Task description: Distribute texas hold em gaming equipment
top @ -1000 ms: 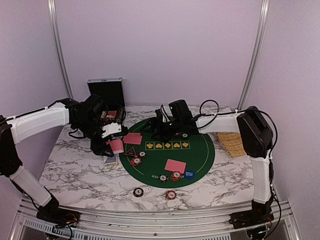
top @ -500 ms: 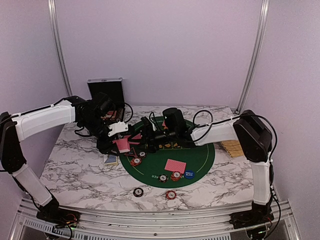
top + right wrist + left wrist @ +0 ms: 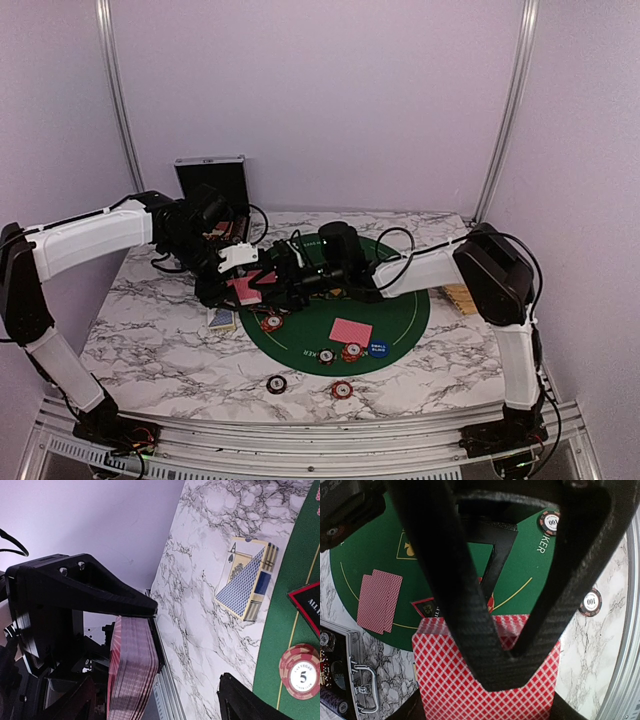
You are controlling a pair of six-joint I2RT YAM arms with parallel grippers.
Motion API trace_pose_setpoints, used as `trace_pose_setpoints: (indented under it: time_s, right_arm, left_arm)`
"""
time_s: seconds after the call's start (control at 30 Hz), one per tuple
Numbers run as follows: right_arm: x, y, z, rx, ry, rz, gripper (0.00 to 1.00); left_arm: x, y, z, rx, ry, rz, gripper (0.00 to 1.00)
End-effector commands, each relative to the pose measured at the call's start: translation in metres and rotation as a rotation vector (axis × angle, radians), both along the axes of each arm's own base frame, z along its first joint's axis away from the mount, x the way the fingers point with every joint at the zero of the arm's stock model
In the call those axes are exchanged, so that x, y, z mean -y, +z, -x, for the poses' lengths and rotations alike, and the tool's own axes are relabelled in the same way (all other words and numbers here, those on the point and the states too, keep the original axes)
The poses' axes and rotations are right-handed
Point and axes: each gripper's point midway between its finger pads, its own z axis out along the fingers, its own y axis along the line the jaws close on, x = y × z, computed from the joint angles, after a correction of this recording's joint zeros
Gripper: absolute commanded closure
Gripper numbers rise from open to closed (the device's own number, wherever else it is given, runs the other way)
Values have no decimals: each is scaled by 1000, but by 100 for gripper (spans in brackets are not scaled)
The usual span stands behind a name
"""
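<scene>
Swept left across the green mat (image 3: 405, 300) since a second ago: right gripper (image 3: 276, 278), off the row of yellow suit marks and now just beside the deck of pink-red-backed cards (image 3: 246, 289). Nudged a little toward the mat in the same second: that deck, with the left gripper (image 3: 238, 287) carrying it.

Hangs above the mat's left edge, clear of the bench (image 3: 150, 330), pinched flat between the left fingers (image 3: 450, 595). Right fingers (image 3: 250, 700) spread wide, deck edge-on just ahead of them; touching or not, cannot tell.

Under the deck on the mat: red-orange chip (image 3: 271, 323) next to a triangular marker (image 3: 307, 607). Further right on the mat: two overlapping cards (image 3: 351, 331), then a blue disc (image 3: 378, 350) near the front rim. Off the mat toward the front: black chip (image 3: 276, 384) and, apart from it, second red-orange chip (image 3: 342, 390). Flat on the bench just left of the mat: blue card box (image 3: 222, 319).

At the back left: black metal-edged case (image 3: 210, 175), lid up, with stacked chips inside at the corner of the left wrist view. At the far right: woven basket (image 3: 462, 298), mostly hidden by the right arm, contents out of sight.
</scene>
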Motion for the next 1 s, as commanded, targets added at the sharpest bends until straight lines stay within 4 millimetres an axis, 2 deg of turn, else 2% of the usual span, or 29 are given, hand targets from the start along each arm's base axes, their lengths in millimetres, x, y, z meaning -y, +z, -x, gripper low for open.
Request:
trace_pose_setpoints:
  time_s: [0.0, 0.3, 0.97]
  right_arm:
    - [-15, 16, 4, 22, 34, -46, 18]
    - [-27, 17, 8, 1, 62, -72, 18]
    - [-49, 5, 6, -49, 108, -85, 20]
  left_arm:
    - [9, 11, -4, 16, -4, 32, 100]
    - [10, 10, -3, 11, -9, 34, 100]
    - [14, 10, -1, 6, -21, 37, 100]
